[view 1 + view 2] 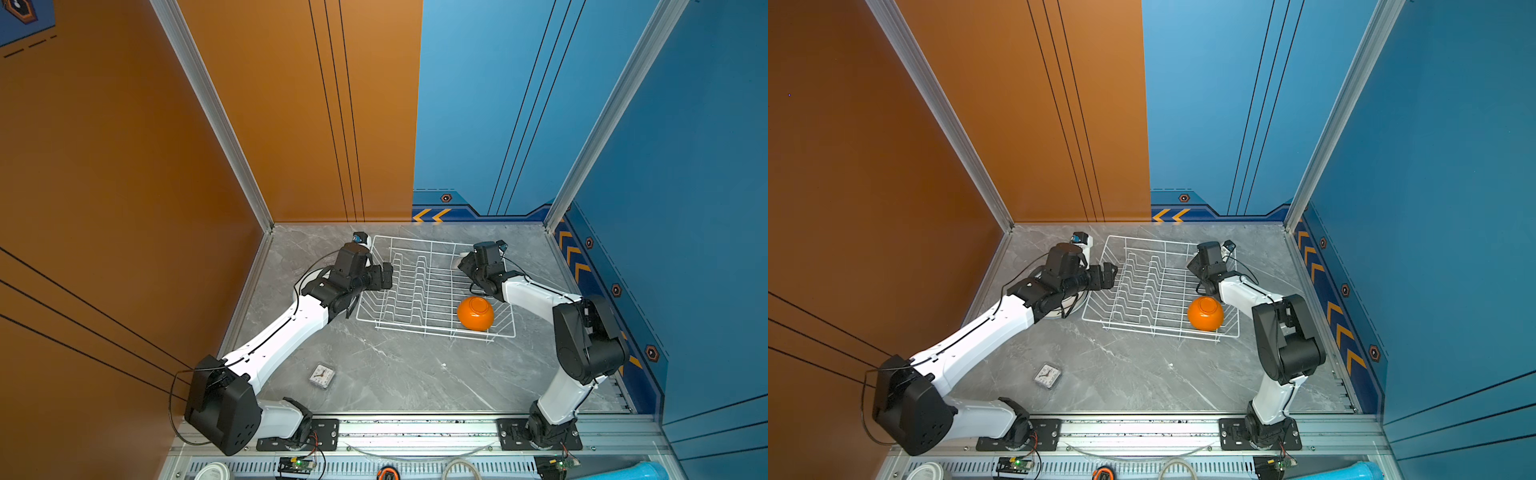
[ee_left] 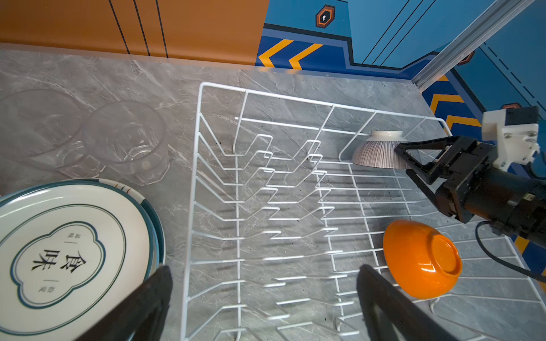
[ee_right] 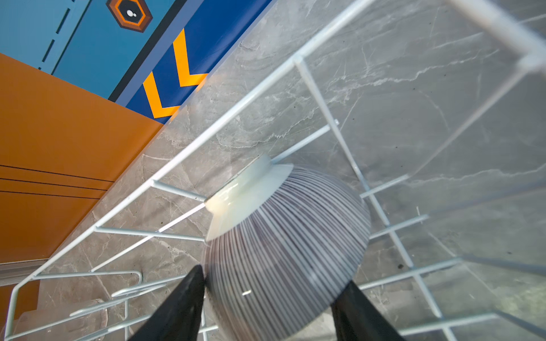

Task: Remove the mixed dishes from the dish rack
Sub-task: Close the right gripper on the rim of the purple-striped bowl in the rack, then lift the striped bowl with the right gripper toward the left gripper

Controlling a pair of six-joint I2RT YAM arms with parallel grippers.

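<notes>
Working on the ribbed bowl (image 3: 289, 230), upturned in the rack (image 2: 195, 177) between the fingers (image 3: 183, 301) of our right gripper (image 3: 273, 276), we cannot tell if they clamp it; next we need a firm squeeze and a lift over the wires, while our left gripper (image 2: 264, 268) hangs wide, empty.

Marble table (image 1: 395, 374): dish rack (image 1: 419, 286), clock (image 1: 322, 376), 2 plates (image 2: 71, 251), 2 tumblers (image 2: 130, 141).

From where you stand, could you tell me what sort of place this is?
Probably a robot test cell staged as a kitchen counter: a white wire dish rack sits on a grey marble-look tabletop, and a left arm and right arm are bolted to a front rail.
</notes>
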